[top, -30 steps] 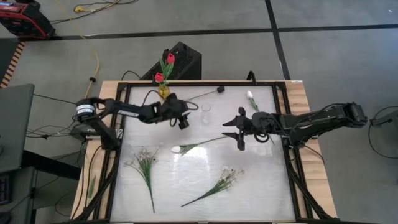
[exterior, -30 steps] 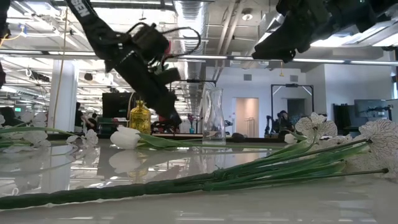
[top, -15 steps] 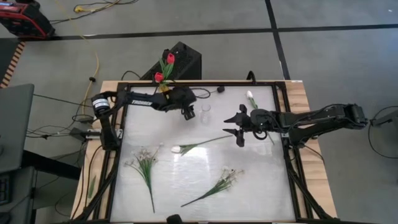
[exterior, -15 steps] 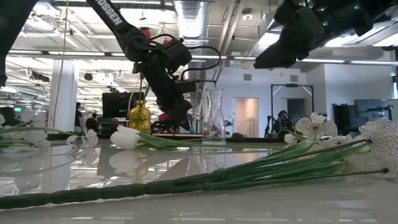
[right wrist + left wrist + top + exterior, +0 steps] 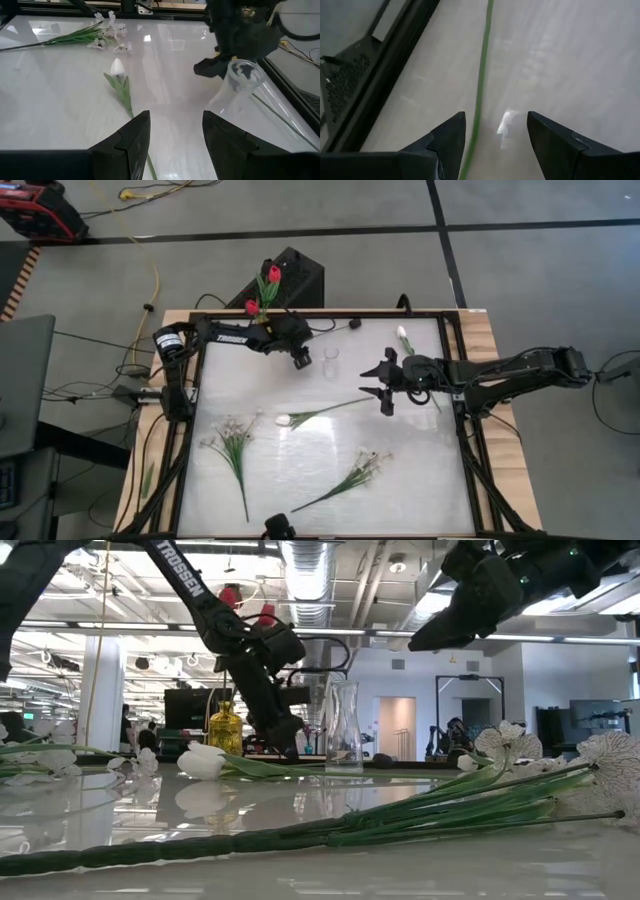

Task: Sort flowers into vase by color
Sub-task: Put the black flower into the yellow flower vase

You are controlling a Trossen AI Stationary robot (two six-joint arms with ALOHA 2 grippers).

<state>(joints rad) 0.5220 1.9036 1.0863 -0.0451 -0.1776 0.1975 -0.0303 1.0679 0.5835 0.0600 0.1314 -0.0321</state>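
Two red flowers (image 5: 270,277) stand in a yellow vase (image 5: 225,727) at the far edge. A clear vase (image 5: 331,360) stands nearby with nothing in it. My left gripper (image 5: 300,362) hangs open beside it, slanting down over a thin green stem (image 5: 482,75) that runs between its fingers; the stem leads to a dark-headed flower (image 5: 354,324). My right gripper (image 5: 369,384) waits open above the table. A white tulip (image 5: 284,420), a white flower (image 5: 401,333) and two sprigs (image 5: 232,442) (image 5: 361,469) lie flat on the tabletop.
A black frame (image 5: 190,420) rims the glossy white tabletop. A black box (image 5: 300,275) sits beyond the far edge behind the yellow vase. In the right wrist view the clear vase (image 5: 240,80) stands just before my left arm (image 5: 240,30).
My left gripper has swung toward the table's far edge and the clear vase, sinking a little and tipping further down, open throughout. My right arm and the flowers have kept still.
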